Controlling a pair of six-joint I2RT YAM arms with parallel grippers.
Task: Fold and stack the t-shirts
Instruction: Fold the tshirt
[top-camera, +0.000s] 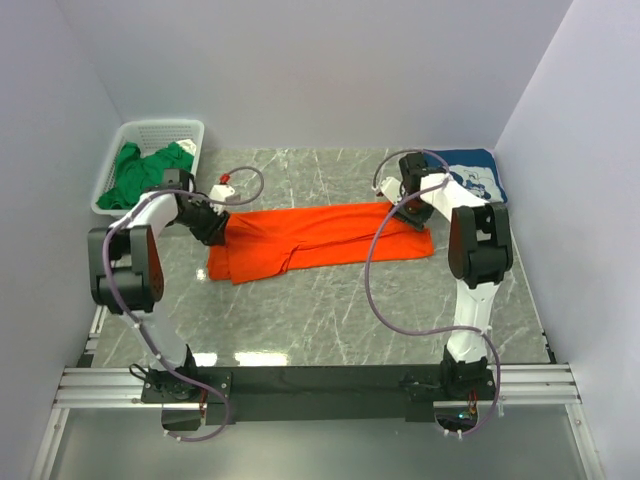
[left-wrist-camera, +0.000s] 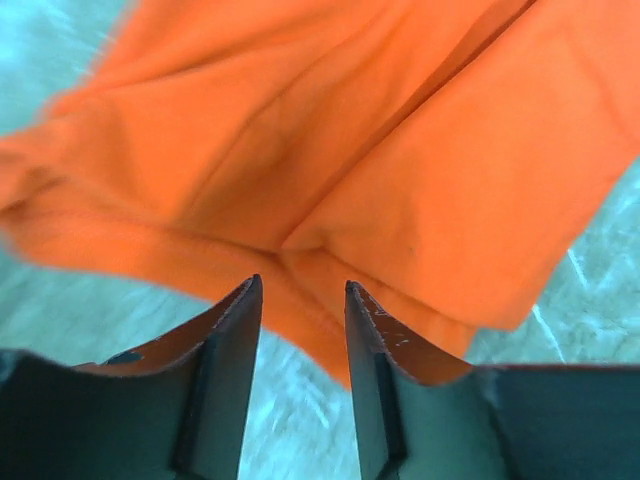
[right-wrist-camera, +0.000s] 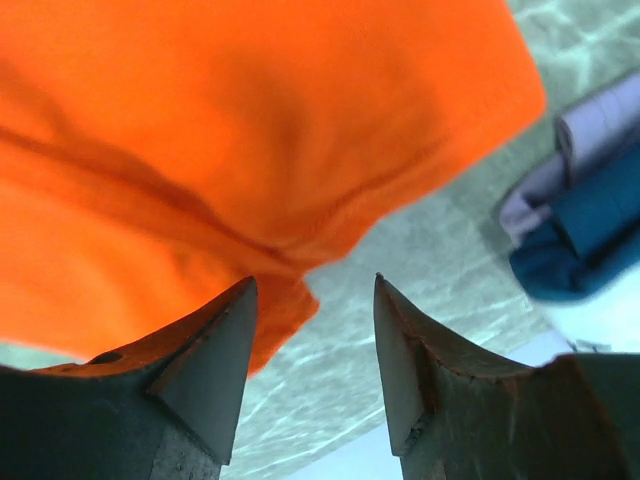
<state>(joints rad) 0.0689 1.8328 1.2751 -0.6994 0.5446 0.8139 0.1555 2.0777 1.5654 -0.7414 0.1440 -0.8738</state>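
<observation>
Three shirts sit on the grey marbled worktop (top-camera: 330, 320), or just off its edge. At the far left a white lattice basket (top-camera: 120, 140) holds the green shirt (top-camera: 150, 168), crumpled inside it with part of the cloth draped toward the near rim.

Next to the right, the left fingers (top-camera: 216, 230) are low at the left end of the orange shirt (top-camera: 320, 238). The left wrist view shows them parted by a narrow gap. The shirt's folded edge lies just past the tips, and nothing is pinched between them.

The orange shirt is spread as a long band across the middle of the worktop, with soft creases along its length.

The right fingers (top-camera: 408, 213) are at the shirt's right end, by its far corner. The right wrist view shows them spread somewhat wider than the left pair. The orange corner lies beside the left tip, bare worktop shows in the gap, and they hold nothing.

Furthest right, near the back corner, the navy shirt (top-camera: 478, 172) lies folded, white print facing up, just beyond the right arm and apart from the orange one.
</observation>
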